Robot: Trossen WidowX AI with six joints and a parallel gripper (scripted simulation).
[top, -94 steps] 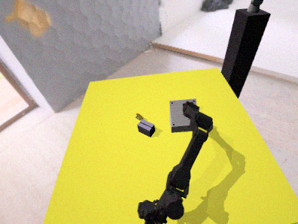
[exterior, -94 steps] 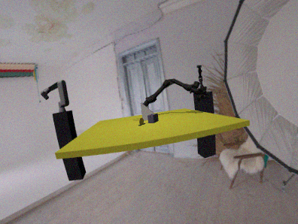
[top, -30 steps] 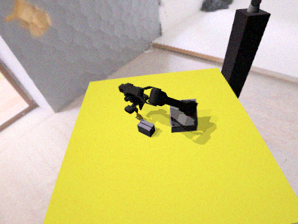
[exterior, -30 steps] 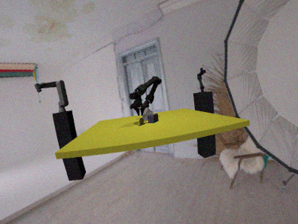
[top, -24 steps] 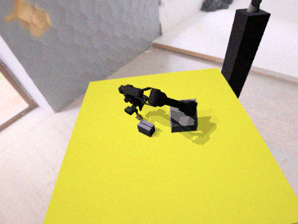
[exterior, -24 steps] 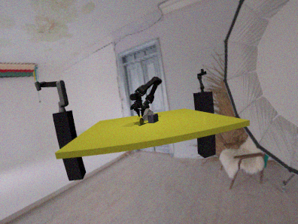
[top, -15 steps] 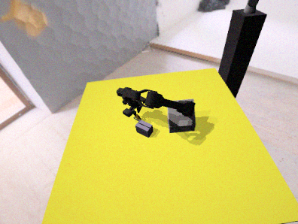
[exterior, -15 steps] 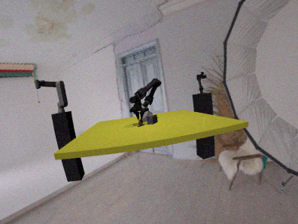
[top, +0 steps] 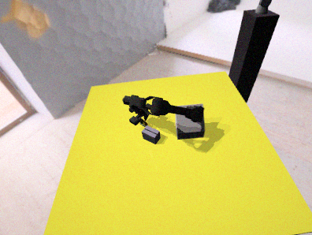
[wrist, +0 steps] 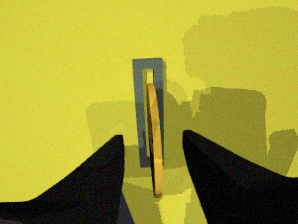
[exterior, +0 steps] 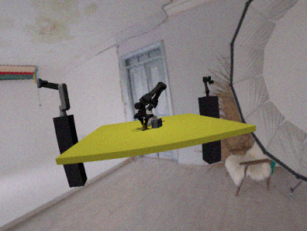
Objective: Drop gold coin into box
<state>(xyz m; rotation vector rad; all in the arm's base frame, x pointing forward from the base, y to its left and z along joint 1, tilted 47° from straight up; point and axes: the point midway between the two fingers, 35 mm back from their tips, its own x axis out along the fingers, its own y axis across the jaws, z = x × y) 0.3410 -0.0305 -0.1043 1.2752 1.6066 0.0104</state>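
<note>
The gold coin (wrist: 156, 135) stands on edge in the dark-green holder (wrist: 139, 115), seen almost edge-on in the wrist view, slanting slightly across the holder's slot. My gripper (wrist: 153, 139) (top: 142, 121) (exterior: 144, 125) is open, with one dark finger on each side of the coin and a gap on both sides. No contact shows. The grey box (top: 151, 136) (exterior: 156, 123) (wrist: 126, 209) stands close by, its slotted lid facing up in the top view. In the wrist view only a sliver of it shows beside the left finger. The holder is too small to make out in the top and exterior views.
The yellow table (top: 150, 185) (exterior: 178, 136) carries everything. My arm's dark, grey-topped base block (top: 190, 128) stands on it, to the right of the box in the top view. Black pillars (top: 252, 51) (exterior: 70, 151) stand off the table. Arm shadows fall around the holder.
</note>
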